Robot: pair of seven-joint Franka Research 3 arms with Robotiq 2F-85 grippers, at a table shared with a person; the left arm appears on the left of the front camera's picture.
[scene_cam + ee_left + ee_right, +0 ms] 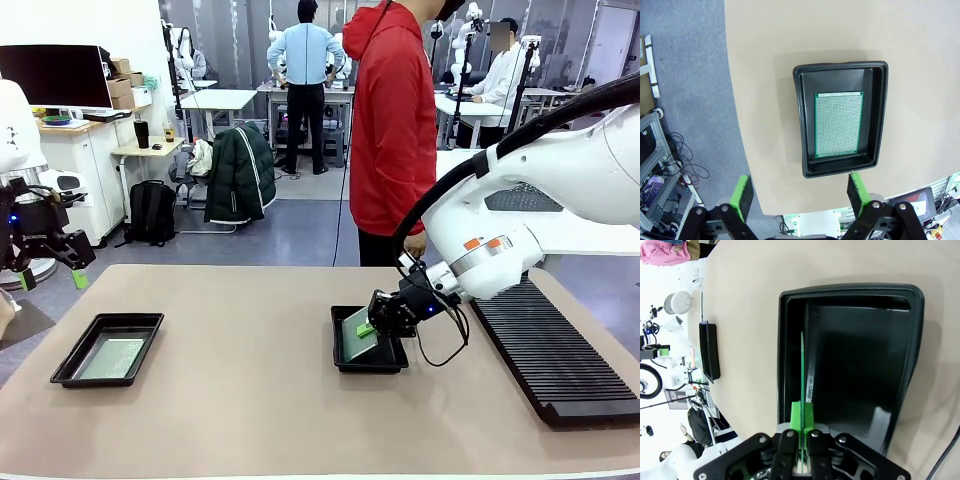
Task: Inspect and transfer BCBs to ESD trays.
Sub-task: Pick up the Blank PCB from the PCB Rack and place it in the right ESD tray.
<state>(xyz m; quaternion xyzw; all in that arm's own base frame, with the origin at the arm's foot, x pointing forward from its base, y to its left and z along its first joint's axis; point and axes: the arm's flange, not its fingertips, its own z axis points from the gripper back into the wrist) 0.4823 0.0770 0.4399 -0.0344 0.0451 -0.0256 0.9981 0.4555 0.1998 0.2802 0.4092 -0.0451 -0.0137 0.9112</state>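
The tan table carries a long black ribbed rack on the outer side of the right arm, near it. A person in a red hoodie stands at the far edge, behind the right gripper. Two black ESD trays sit well apart. The middle tray lies directly under the right gripper, whose jaws are pinched tight on a green BCB, held on edge and tilted over the tray's inside; the wrist view shows the board as a thin line running away from the fingertips. The far tray lies below and ahead of the left gripper, which hangs above the table edge, spread wide and holding nothing. A second BCB lies flat in that tray.
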